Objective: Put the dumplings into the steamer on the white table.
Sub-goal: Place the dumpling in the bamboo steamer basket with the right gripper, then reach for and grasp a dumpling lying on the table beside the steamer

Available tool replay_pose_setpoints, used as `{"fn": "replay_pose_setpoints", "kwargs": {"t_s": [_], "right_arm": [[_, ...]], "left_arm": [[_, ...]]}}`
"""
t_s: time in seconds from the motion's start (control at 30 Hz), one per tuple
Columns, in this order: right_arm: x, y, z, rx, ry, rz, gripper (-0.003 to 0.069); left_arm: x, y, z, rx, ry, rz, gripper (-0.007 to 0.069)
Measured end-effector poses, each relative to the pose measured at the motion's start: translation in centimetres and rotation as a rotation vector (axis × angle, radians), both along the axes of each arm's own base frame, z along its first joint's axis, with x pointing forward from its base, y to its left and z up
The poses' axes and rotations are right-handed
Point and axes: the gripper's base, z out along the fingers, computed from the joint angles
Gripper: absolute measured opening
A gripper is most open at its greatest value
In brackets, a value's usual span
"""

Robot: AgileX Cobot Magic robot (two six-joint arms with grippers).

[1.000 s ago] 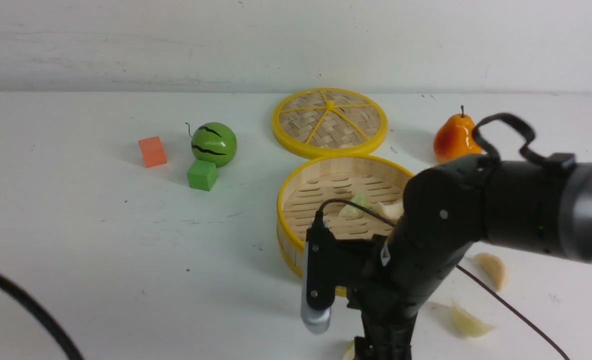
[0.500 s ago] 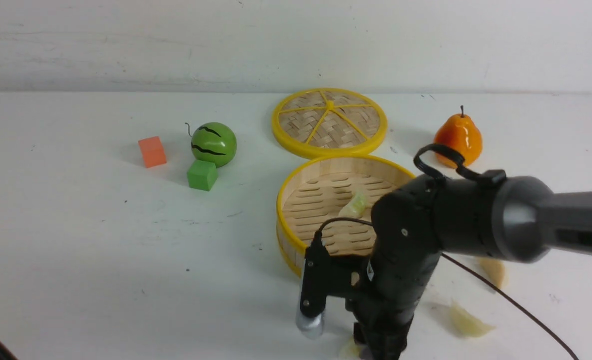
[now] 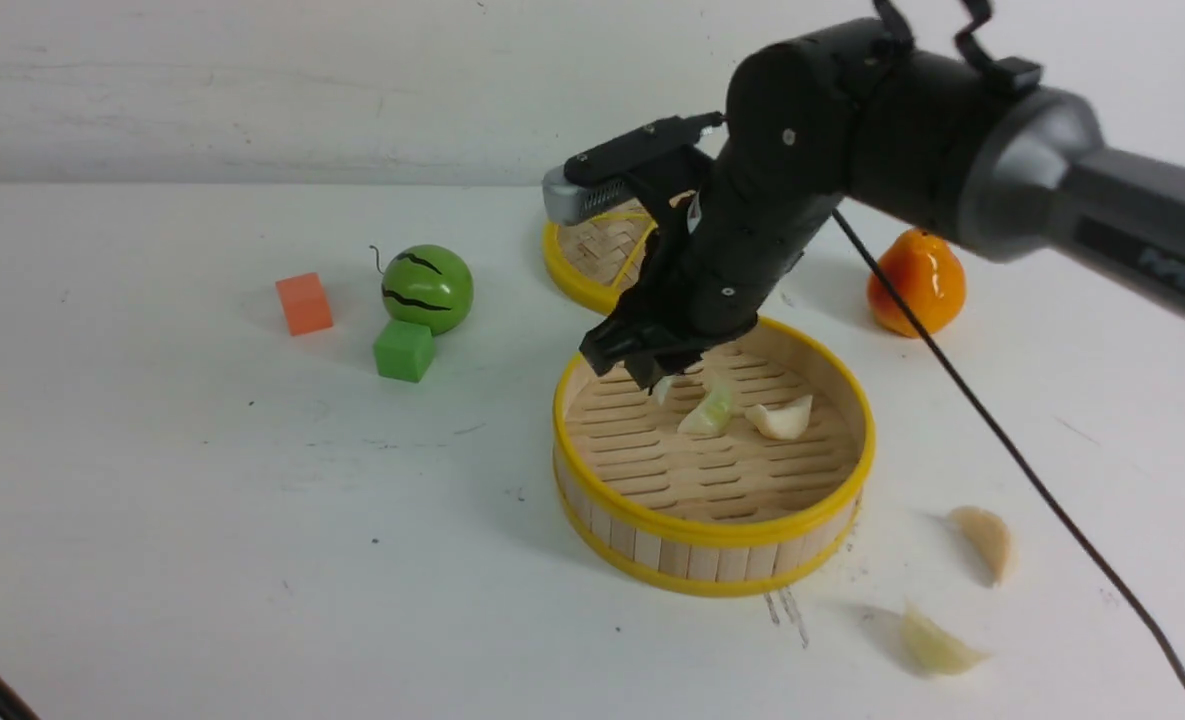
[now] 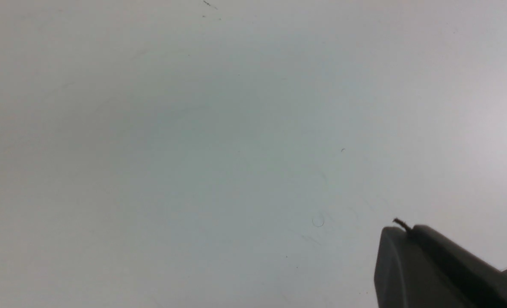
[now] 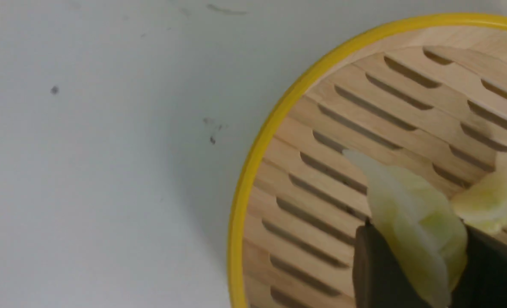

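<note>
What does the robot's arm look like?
The right arm is chunky and black with a rounded grey joint and faint letters. A thin black cable trails from it, a silver camera sits by the wrist, and its fingers are dark.

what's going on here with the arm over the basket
The right claw holds a pale dumpling over the steamer, not yet let go. A greenish dumpling and a cream dumpling lie on its slatted floor. Two more dumplings sit on the white table, on the steamer's right.
</note>
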Motion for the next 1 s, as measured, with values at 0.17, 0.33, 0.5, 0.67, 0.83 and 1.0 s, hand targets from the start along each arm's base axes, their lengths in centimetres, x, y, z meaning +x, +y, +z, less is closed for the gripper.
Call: {"fn": "replay_pose_setpoints", "kwargs": {"t_s": [0.17, 0.33, 0.5, 0.67, 0.83, 1.0], "right_arm": [[2.1, 1.3, -3.9, -0.016, 0.043, -0.032, 0.0209], [3.4, 1.4, -7.2, -0.068, 0.072, -0.113, 0.0242], [3.5, 1.1, -5.6, -0.090, 0.075, -0.157, 0.0437], [1.8, 0.1, 0.0, -0.138, 0.071, -0.047, 0.0577], [-1.6, -1.1, 5.0, -0.070, 0.053, 0.045, 0.0594], [-6.4, -4.1, 6.2, -0.083, 0.113, 0.088, 0.0542]], "left_arm": [[0.0, 0.0, 0.0, 0.001, 0.001, 0.000, -0.0014], [-0.1, 0.1, -0.1, 0.011, 0.016, 0.002, -0.0014], [-0.2, 0.2, -0.2, 0.019, 0.028, 0.004, -0.0014], [-0.2, 0.1, -0.2, 0.017, 0.031, 0.003, -0.0014], [-0.2, 0.1, -0.2, 0.015, 0.033, 0.002, -0.0014], [-0.3, 0.0, -0.2, 0.007, 0.039, -0.001, -0.0013]]}}
